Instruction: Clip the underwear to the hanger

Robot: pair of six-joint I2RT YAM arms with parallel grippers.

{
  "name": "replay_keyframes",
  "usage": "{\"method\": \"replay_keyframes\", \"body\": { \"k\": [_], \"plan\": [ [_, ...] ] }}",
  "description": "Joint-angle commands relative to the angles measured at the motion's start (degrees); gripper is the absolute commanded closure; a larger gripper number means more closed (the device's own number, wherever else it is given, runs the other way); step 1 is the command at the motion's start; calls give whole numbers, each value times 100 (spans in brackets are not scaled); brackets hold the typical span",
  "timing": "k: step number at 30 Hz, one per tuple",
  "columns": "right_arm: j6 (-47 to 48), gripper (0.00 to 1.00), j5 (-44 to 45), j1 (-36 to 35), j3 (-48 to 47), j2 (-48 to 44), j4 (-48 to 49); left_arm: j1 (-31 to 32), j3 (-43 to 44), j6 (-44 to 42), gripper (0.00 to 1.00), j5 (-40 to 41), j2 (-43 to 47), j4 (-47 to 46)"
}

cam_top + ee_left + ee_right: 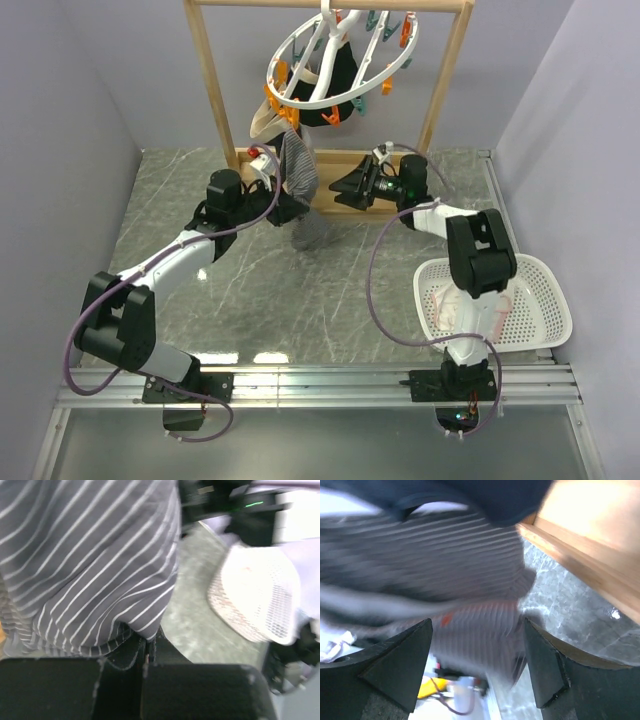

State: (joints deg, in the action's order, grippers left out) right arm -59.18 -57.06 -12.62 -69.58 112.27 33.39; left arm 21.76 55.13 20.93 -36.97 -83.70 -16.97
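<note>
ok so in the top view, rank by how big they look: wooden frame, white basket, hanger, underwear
1. wooden frame
2. hanger and white basket: they look about alike, and the hanger hangs higher, nearer the camera, so no ranking
3. underwear

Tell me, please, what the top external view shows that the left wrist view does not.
Only the top external view shows the round hanger with its clothespins, hooked on the wooden frame, with a dark garment on it. Only the left wrist view shows, up close, the left pincer shut on the fabric's lower edge. Both show the striped underwear, the white basket and the marble table.
</note>
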Motion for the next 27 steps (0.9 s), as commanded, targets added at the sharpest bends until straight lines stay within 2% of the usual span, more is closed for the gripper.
{"method": "replay_keyframes", "body": {
  "k": [1,6,13,20,24,27],
  "plan": [
    [-1490,20,-166,-38,164,321,1732,-31,-73,306,100,-987,319,-920],
    [-1816,20,-156,-179,226,462,1978,-40,-38,333,100,-1348,451,-1142],
    [-3282,20,-341,-521,340,796,3365,-40,76,342,100,-1576,451,-1194],
    [-4136,19,-464,-821,533,867,4482,-49,85,482,100,-1532,477,-1282],
    [-4356,26,-543,-786,656,762,4931,-75,77,395,100,-1515,495,-1159],
    [-4558,38,-561,-751,683,656,5204,-137,50,342,100,-1427,478,-1054]
  ]
}}
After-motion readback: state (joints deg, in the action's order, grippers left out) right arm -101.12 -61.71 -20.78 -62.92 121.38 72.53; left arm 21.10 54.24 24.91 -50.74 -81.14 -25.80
